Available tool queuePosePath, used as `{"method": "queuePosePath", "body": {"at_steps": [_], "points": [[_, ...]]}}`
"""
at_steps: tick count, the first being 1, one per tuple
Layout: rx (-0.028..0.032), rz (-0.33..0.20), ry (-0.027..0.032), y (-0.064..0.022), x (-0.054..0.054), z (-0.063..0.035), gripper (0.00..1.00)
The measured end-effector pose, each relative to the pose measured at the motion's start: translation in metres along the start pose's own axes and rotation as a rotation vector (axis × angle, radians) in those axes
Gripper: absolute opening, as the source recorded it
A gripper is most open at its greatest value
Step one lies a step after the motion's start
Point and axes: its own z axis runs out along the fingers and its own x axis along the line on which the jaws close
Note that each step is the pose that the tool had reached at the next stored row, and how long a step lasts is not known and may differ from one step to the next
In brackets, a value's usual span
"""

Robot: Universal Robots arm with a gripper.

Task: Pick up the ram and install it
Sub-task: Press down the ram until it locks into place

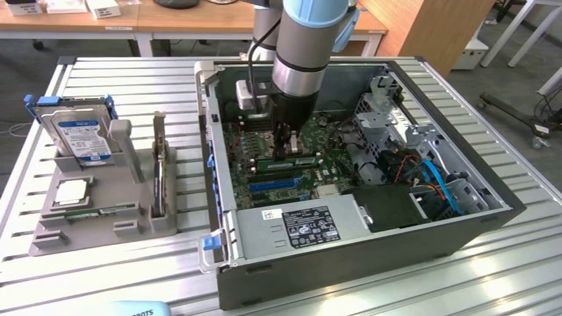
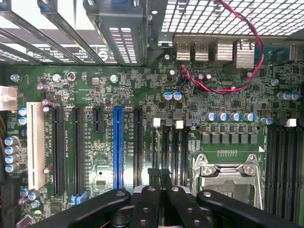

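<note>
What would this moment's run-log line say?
fingers: shut | place: inside case, low over motherboard | nearest: slots beside CPU socket | ram held: cannot tell

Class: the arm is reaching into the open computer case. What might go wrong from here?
1. The shut hand sits low over the memory slots; pushing down off-line could strain or crack them.
2. The processor socket lies right beside those slots; a sideways slip might strike it.
</note>
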Motion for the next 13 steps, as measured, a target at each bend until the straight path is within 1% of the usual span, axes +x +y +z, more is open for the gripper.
{"method": "queuePosePath", "body": {"at_steps": [13], "points": [[-0.0003,0.000,0.0005,0.0000,0.0002,0.0035,0.10]]}}
